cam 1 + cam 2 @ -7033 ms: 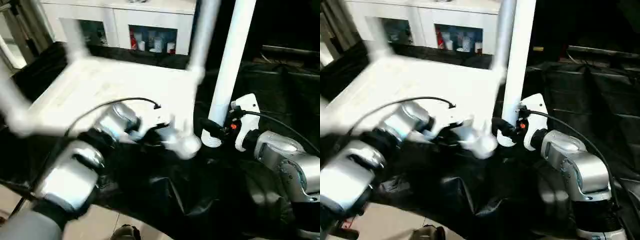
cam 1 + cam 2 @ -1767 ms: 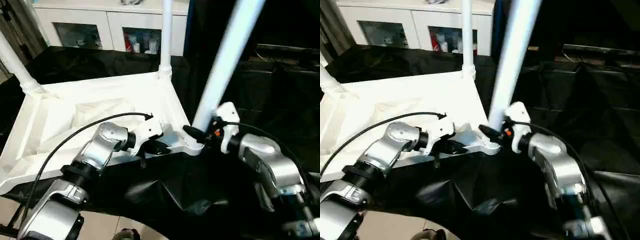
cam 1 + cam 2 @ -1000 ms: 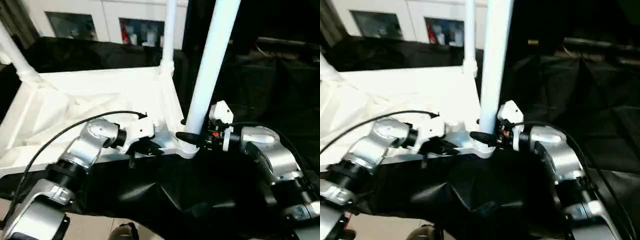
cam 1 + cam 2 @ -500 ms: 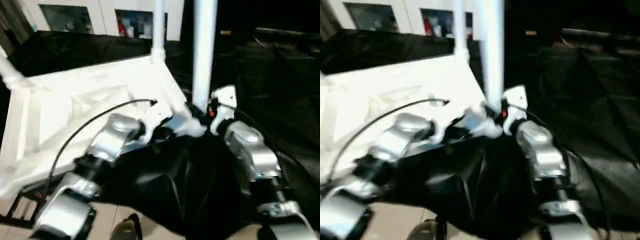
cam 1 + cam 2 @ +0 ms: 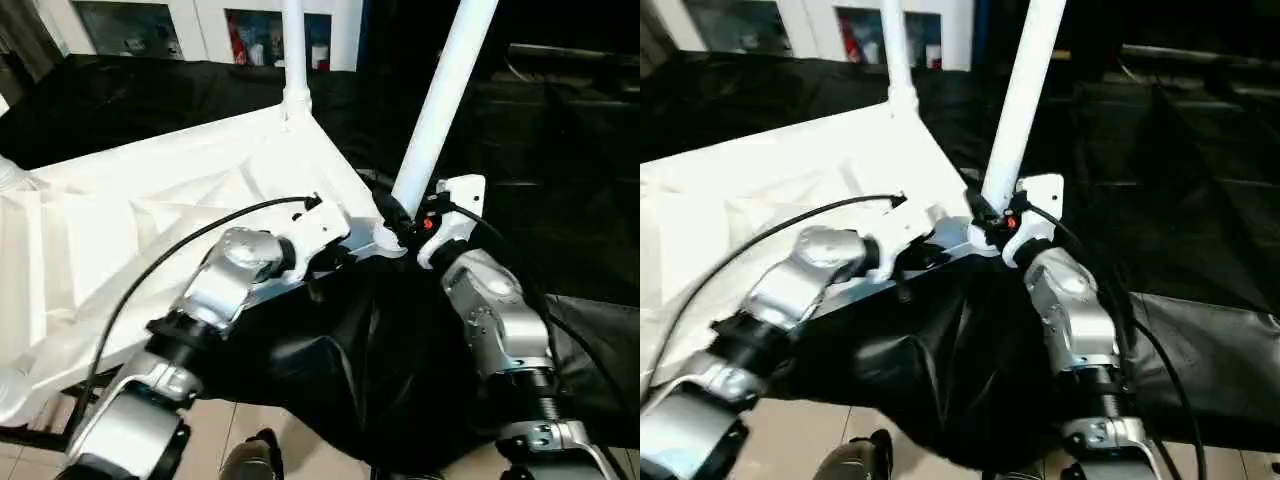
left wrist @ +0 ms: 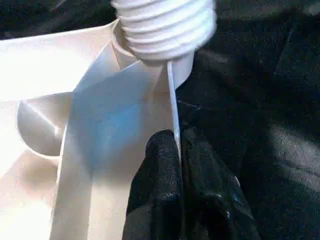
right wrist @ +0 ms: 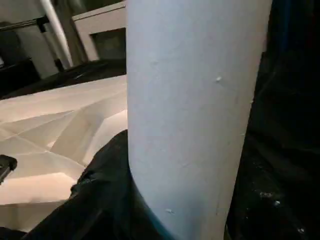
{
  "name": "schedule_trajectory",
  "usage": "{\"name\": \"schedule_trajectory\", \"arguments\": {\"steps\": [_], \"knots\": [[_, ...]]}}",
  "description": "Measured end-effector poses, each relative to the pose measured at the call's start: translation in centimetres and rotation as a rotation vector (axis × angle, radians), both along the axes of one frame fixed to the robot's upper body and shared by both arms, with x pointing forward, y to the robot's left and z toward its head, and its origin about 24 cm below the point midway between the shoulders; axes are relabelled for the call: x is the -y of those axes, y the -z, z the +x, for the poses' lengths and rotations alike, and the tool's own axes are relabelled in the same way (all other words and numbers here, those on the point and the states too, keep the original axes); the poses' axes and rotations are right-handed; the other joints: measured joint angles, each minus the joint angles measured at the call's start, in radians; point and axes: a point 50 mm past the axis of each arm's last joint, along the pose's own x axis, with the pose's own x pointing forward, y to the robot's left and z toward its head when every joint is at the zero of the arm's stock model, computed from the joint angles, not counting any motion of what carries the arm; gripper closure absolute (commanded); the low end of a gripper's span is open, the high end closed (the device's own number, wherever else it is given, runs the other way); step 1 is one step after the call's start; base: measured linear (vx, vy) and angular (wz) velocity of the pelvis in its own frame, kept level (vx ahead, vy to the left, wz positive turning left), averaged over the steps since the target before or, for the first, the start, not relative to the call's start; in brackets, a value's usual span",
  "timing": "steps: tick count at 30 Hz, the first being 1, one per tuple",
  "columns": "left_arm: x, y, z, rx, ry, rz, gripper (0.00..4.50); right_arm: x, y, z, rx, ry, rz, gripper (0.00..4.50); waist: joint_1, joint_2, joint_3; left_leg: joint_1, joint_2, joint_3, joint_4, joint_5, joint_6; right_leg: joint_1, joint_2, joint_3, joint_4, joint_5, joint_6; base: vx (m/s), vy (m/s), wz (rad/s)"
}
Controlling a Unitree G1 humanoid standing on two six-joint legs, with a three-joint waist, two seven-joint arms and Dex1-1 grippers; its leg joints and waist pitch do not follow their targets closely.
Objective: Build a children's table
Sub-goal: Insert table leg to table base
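White plastic rectangular tabletop point(image 5: 150, 220) lies upside down on the black-draped worktop point(image 5: 560, 200), ribbed underside up, so the round corner sockets face upward for the legs. Left claw point(image 6: 177, 150) is pinched shut on a thin rim rib of the tabletop right beside the near corner socket point(image 5: 385, 240), probably to brace the top while the leg goes in. Right claw point(image 5: 400, 222) is nearly closed around the base of a long white tapered tube leg point(image 5: 440, 100), fingers on either side of it in the right wrist view, gripping it just above the socket. The leg's threaded end sits at that socket; how deep it is seated cannot be told. This leg leans away to the right, not plumb, so it likely is not home yet. A second white tube leg point(image 5: 293, 50) stands upright in the far corner socket. White cabinets point(image 5: 210, 20) sit behind the worktop. Against the frame a second ago: the held leg stood closer to vertical there and tilts more now; the whole view has also shifted, so part of that is camera. Both claws grip the same spots as before.
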Motion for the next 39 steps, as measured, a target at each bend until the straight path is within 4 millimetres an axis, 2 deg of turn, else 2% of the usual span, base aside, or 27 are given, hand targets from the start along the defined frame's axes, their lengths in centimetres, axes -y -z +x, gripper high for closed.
{"name": "schedule_trajectory", "arguments": {"steps": [3,5,11,12,14,17,20,22,24,27,28,30,32,34,35,39], "knots": [[-0.4,-0.2,-0.2,0.024,0.056,0.010,4.50,0.7,-0.3,-0.4,0.003,-0.023,0.001,2.59,0.007,0.001,0.000,0.000,0.014,0.021,-0.004,0.000,0.000,-0.002,0.001,0.000,0.002,0.014,0.003,0.050,-0.054,0.12],[-0.5,-0.4,-0.2,0.044,0.095,0.013,4.50,1.2,-0.6,-0.6,0.007,-0.038,-0.011,2.59,0.012,0.004,-0.002,-0.003,0.021,0.027,-0.004,0.001,-0.001,-0.004,0.003,-0.003,0.003,0.012,0.006,0.067,-0.039,0.05],[-1.0,-0.6,0.0,0.081,0.194,0.037,4.50,2.0,-1.0,-1.6,-0.005,-0.086,-0.025,2.59,0.021,0.017,-0.010,-0.017,0.022,0.029,0.012,0.001,0.012,-0.011,0.002,-0.003,0.007,0.007,0.006,0.034,-0.001,-0.01],[-1.0,-0.6,0.0,0.079,0.206,0.039,4.22,2.0,-1.0,-1.7,-0.006,-0.087,-0.023,2.59,0.021,0.017,-0.010,-0.020,0.022,0.029,0.015,0.000,0.012,-0.013,0.001,-0.003,0.009,0.007,0.005,0.000,0.000,0.00],[-1.3,-0.6,0.0,0.057,0.225,0.034,3.93,2.0,-1.1,-2.1,-0.007,-0.095,-0.018,2.59,0.021,0.018,-0.011,-0.024,0.022,0.029,0.023,-0.002,0.015,-0.015,0.001,-0.003,0.015,0.007,0.005,0.000,0.000,0.00],[-1.9,-0.5,-0.2,0.020,0.245,0.029,3.86,2.2,-1.2,-2.6,-0.007,-0.096,-0.011,2.59,0.021,0.020,-0.012,-0.026,0.023,0.028,0.033,-0.003,0.016,-0.016,0.000,-0.002,0.021,0.006,0.003,0.000,0.000,0.00],[-2.3,-0.7,-0.1,0.012,0.237,-0.002,3.48,3.0,-1.5,-2.8,-0.001,-0.075,-0.022,2.59,0.021,0.020,-0.012,-0.025,0.024,0.028,0.041,-0.005,0.009,-0.015,-0.001,-0.001,0.026,0.008,0.002,-0.017,0.001,0.00],[-2.5,-1.1,0.0,0.009,0.234,-0.051,3.40,3.1,-1.4,-3.0,-0.016,-0.086,-0.025,2.59,0.022,0.020,-0.012,-0.025,0.024,0.028,0.043,-0.003,0.007,-0.014,-0.001,-0.001,0.029,0.010,0.000,-0.051,0.006,0.01],[-2.8,-1.6,0.1,-0.016,0.227,-0.114,3.12,3.1,-1.2,-3.1,-0.032,-0.110,-0.027,2.59,0.022,0.020,-0.012,-0.024,0.024,0.028,0.046,-0.002,0.007,-0.015,-0.002,0.000,0.033,0.011,0.000,0.000,0.000,0.00],[-3.0,-3.3,0.9,-0.051,0.156,-0.301,3.03,3.2,-1.5,-3.4,-0.041,-0.149,-0.027,2.59,0.025,0.020,-0.012,-0.024,0.024,0.027,0.049,-0.002,0.007,-0.015,-0.002,0.000,0.037,0.011,-0.001,0.000,0.000,0.00],[-2.8,-4.5,1.4,-0.053,0.115,-0.398,3.02,3.2,-1.6,-3.5,-0.046,-0.168,-0.026,2.59,0.027,0.020,-0.012,-0.024,0.024,0.027,0.049,-0.001,0.008,-0.014,-0.002,0.000,0.037,0.012,-0.001,0.000,0.000,0.00],[-2.0,-6.5,2.1,-0.059,0.066,-0.543,2.70,3.1,-1.8,-3.7,-0.064,-0.210,-0.008,2.59,0.028,0.019,-0.012,-0.025,0.024,0.027,0.051,0.001,0.010,-0.014,-0.002,0.000,0.039,0.012,-0.002,0.000,0.000,0.00],[-0.2,-8.4,2.0,-0.088,0.076,-0.696,2.62,2.6,-2.2,-4.1,-0.077,-0.279,0.019,2.59,0.029,0.019,-0.014,-0.026,0.024,0.027,0.054,0.001,0.011,-0.014,-0.003,0.000,0.039,0.012,-0.002,0.000,0.000,0.00],[1.4,-8.9,1.6,-0.137,0.112,-0.771,2.55,2.2,-2.7,-4.5,-0.076,-0.333,0.040,2.59,0.029,0.018,-0.015,-0.028,0.024,0.027,0.056,0.000,0.013,-0.014,-0.003,0.000,0.039,0.012,-0.002,0.000,0.000,0.00],[1.9,-9.0,1.4,-0.168,0.118,-0.797,2.28,2.1,-2.8,-4.6,-0.079,-0.352,0.042,2.59,0.028,0.018,-0.016,-0.029,0.024,0.027,0.057,0.000,0.014,-0.015,-0.003,0.000,0.040,0.012,-0.002,0.000,0.000,0.00],[3.0,-9.0,1.0,-0.264,0.128,-0.858,2.03,2.5,-2.9,-4.7,-0.106,-0.367,0.033,2.59,0.027,0.018,-0.016,-0.029,0.025,0.026,0.060,0.000,0.014,-0.014,-0.002,-0.001,0.042,0.013,-0.001,0.000,0.000,0.00]]}}
